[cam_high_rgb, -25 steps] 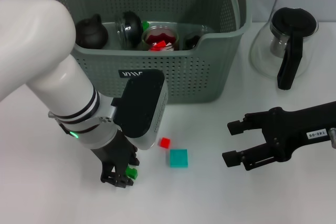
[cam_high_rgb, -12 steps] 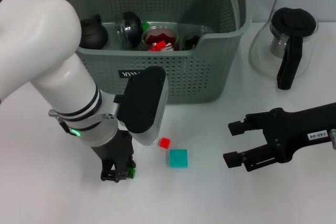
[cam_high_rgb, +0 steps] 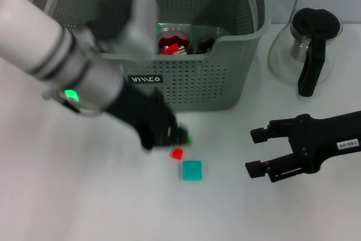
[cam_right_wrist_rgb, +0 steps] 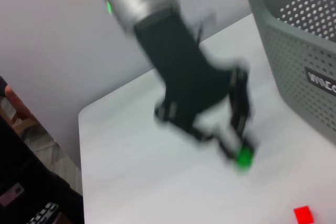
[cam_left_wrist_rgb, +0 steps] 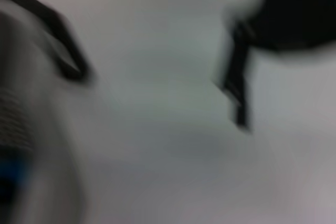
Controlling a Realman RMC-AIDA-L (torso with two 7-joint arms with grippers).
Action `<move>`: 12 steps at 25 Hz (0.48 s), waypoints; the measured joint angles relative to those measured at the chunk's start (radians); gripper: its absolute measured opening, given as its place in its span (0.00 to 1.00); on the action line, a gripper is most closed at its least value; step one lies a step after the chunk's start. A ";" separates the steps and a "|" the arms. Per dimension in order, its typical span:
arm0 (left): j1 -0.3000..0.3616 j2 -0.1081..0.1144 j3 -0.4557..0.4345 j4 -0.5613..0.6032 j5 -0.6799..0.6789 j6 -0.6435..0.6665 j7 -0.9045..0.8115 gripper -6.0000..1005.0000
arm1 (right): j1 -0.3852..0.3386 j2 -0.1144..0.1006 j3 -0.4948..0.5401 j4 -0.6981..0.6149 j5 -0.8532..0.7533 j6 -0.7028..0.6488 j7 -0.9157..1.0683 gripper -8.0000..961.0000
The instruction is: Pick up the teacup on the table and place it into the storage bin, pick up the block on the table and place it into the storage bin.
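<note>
Grip: your left gripper pinches the green block
Risk: swinging fast may fling it short of the storage bin
Right gripper: spread, idle

Head view downward; wrist views low.

Small green block aloft before storage bin

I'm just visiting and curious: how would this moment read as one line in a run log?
left gripper: shut on small green block, above table | right gripper: open, idle | grey-green perforated storage bin: awaiting block | red block, teal block: on table
</note>
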 joint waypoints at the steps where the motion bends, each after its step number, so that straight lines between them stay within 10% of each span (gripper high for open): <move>1: -0.003 0.001 -0.058 0.014 -0.024 0.001 -0.022 0.13 | -0.002 -0.002 0.006 0.000 0.000 -0.005 0.000 0.98; 6: -0.026 0.013 -0.301 0.090 -0.113 -0.096 -0.093 0.13 | -0.019 -0.013 0.067 0.000 0.000 -0.048 -0.006 0.98; 12: -0.070 0.032 -0.261 0.022 -0.093 -0.401 -0.185 0.13 | -0.030 -0.013 0.115 0.000 0.000 -0.076 -0.027 0.98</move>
